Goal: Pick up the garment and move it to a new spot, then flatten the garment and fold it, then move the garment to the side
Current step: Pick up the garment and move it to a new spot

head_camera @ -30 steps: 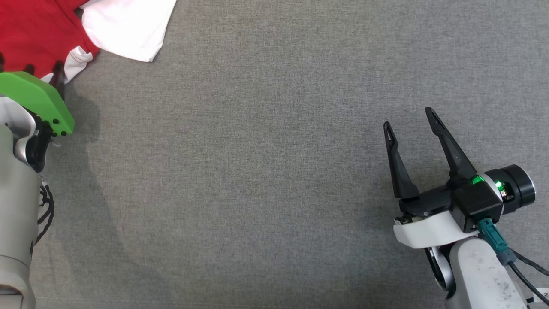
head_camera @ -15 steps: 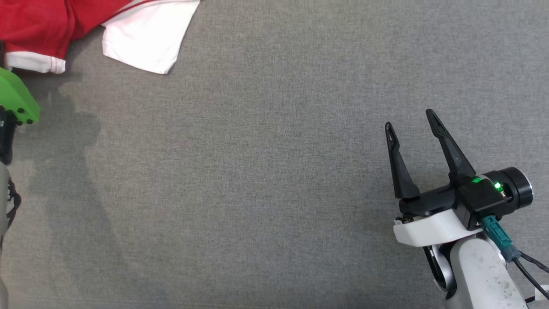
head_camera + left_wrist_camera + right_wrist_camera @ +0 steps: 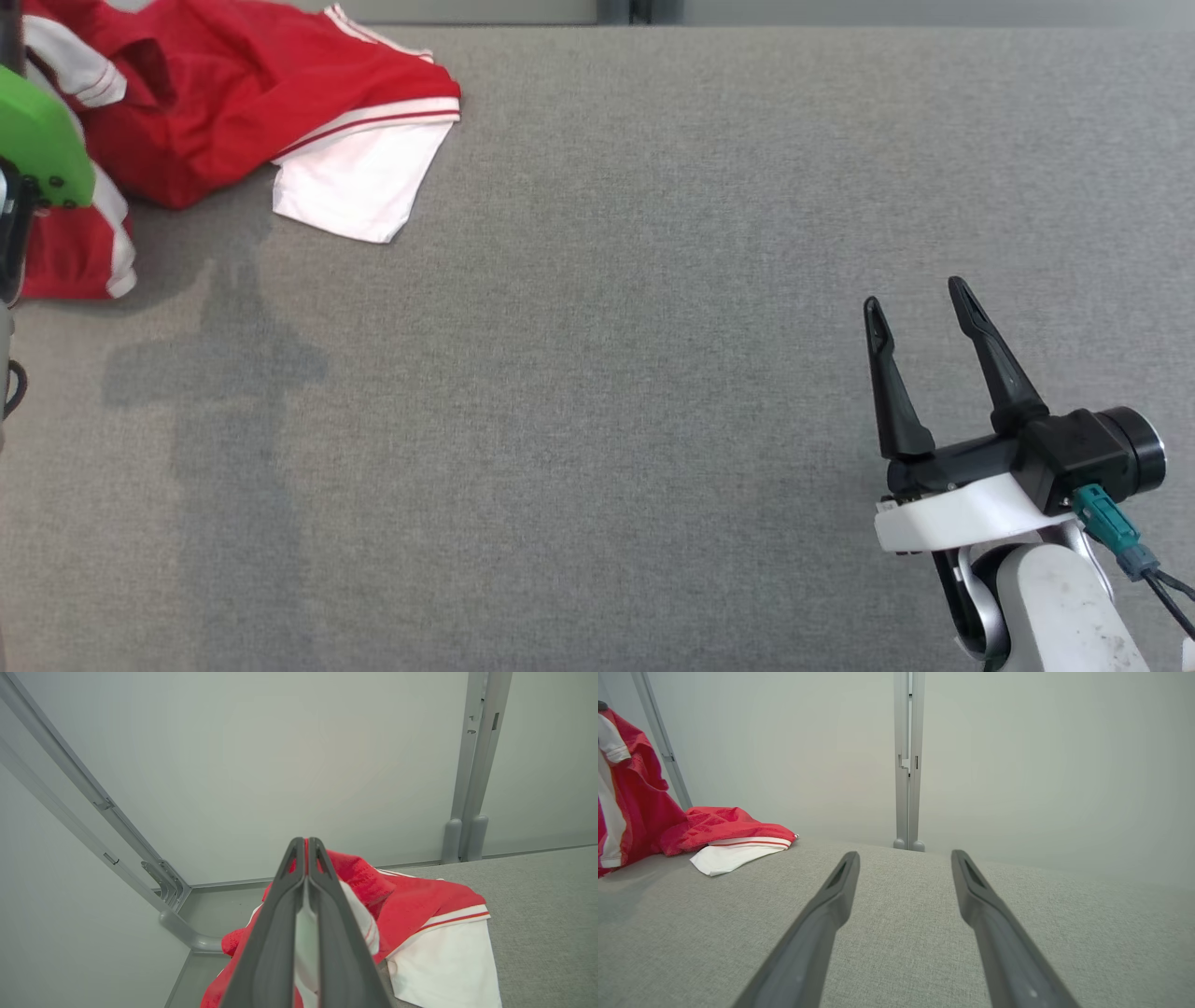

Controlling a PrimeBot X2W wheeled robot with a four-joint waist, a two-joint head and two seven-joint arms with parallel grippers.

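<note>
My left end effector (image 3: 306, 847) is clenched on the red-and-white garment (image 3: 233, 93) at the far-left corner of the bench (image 3: 597, 392) — I should lift it clear before carrying it centreward, so nothing drags — while my right end effector (image 3: 915, 297) hovers released.

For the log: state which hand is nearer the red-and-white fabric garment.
Left. The left hand is shut on the red-and-white fabric garment at the far left; the right hand is open over the grey surface, well apart from it.
</note>
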